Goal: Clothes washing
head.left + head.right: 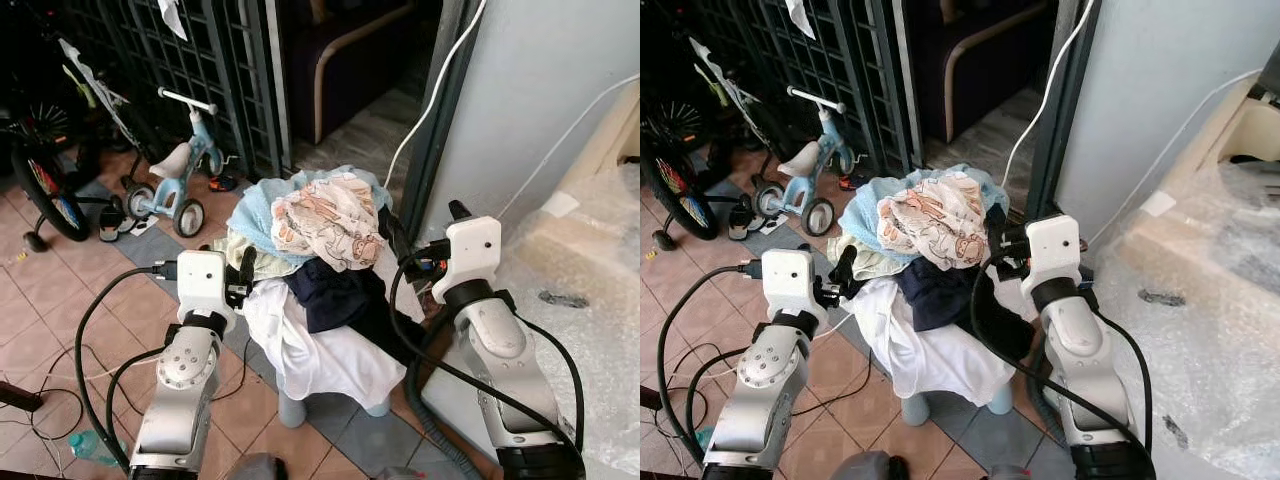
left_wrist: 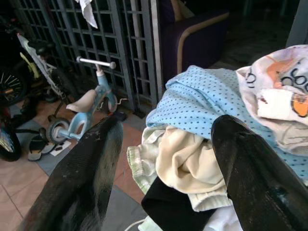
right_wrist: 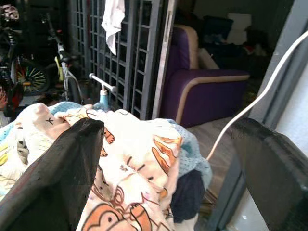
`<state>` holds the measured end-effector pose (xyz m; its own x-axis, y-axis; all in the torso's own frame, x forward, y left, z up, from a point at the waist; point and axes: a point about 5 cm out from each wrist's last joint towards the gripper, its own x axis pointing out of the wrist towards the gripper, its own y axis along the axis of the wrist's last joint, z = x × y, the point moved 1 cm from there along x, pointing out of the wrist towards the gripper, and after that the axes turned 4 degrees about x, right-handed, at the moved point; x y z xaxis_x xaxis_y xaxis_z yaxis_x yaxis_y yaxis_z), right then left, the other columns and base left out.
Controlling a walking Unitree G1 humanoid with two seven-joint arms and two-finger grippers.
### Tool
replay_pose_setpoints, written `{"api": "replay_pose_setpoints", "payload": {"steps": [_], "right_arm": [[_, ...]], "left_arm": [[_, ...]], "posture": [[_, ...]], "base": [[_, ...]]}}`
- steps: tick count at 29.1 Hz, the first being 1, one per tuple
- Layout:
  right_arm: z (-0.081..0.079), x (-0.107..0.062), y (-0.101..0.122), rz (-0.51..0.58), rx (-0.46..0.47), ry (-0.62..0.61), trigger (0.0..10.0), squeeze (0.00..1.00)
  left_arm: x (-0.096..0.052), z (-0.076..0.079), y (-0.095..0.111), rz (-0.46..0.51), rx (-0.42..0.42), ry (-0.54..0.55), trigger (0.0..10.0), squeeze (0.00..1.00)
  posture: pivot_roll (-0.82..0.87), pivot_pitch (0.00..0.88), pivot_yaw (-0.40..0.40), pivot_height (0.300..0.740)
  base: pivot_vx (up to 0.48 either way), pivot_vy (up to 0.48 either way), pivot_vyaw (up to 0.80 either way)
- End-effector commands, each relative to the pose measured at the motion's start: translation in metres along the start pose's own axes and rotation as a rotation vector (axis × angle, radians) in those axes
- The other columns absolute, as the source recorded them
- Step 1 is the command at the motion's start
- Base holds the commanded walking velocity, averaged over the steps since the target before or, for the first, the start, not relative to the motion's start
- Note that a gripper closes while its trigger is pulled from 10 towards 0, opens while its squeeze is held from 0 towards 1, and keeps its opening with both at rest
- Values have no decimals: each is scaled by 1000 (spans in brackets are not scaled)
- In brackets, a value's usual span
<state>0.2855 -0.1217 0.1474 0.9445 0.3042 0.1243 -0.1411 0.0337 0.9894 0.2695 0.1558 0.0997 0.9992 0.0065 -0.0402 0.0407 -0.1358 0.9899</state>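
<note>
A heap of clothes (image 1: 320, 280) sits piled on a pale blue stool (image 1: 290, 408) on the tiled floor. On top lies a cartoon-print cloth (image 1: 325, 225) over a blue dotted cloth (image 2: 202, 98). Below them are a cream garment (image 2: 185, 163), a dark navy piece (image 1: 335, 290) and a white garment (image 1: 320, 355) that hangs down the front. My left gripper (image 1: 245, 275) stands open at the heap's left side, its fingers (image 2: 82, 178) spread before the cream garment. On the heap's right side my right gripper (image 1: 1005, 250) is open, level with the cartoon-print cloth (image 3: 139, 173). Neither holds anything.
A child's tricycle (image 1: 180, 175) and a bicycle (image 1: 45, 190) stand at the left by a metal grille (image 1: 200, 60). A purple sofa (image 3: 207, 91) lies beyond the doorway. A white cable (image 1: 435, 100) runs down the grey wall (image 1: 540, 90). Bubble wrap (image 1: 590, 260) covers the right side. Cables trail on the floor.
</note>
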Motion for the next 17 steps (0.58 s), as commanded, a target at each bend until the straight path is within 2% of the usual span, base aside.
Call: {"api": "replay_pose_setpoints", "payload": {"steps": [1,3,4,6,7,8,12,13,14,17], "right_arm": [[0,0,-5,-35,3,47,10000,0],[-4,1,-7,-48,6,94,10000,0],[-12,2,-12,-75,8,175,10000,0],[-15,3,-14,-86,6,203,10000,0],[-15,3,-14,-86,6,203,10000,0],[-23,7,-14,-79,-7,270,10000,0],[-36,15,-15,-101,6,397,10000,0],[-36,15,-15,-101,6,397,10000,0],[-41,16,-18,-117,-5,458,10000,0],[-48,21,-17,-114,2,500,10000,0]], "left_arm": [[-3,3,-1,-12,7,2,10000,0],[-4,2,-3,-26,2,14,10000,0],[-6,-1,-6,-47,-10,32,10000,0],[-7,-3,-6,-53,-14,38,10000,0],[-7,-3,-6,-53,-14,38,10000,0],[-10,-3,-8,-64,-18,26,10000,0],[-15,-3,-8,-66,-32,2,10000,0],[-15,-3,-8,-66,-32,2,10000,0],[-18,-4,-9,-72,-26,5,10000,0],[-19,-5,-10,-81,-28,15,10000,0]], "posture": [[-10,77,18,740],[-8,76,18,740],[0,76,19,740],[4,76,17,740],[4,76,17,740],[28,75,13,740],[43,74,11,740],[43,74,11,740],[48,73,9,740],[56,73,9,740]], "base": [[0,0,0],[0,0,0],[0,0,0],[0,0,0],[0,0,0],[0,0,0],[0,0,0],[0,0,0],[0,0,0],[0,0,0]]}}
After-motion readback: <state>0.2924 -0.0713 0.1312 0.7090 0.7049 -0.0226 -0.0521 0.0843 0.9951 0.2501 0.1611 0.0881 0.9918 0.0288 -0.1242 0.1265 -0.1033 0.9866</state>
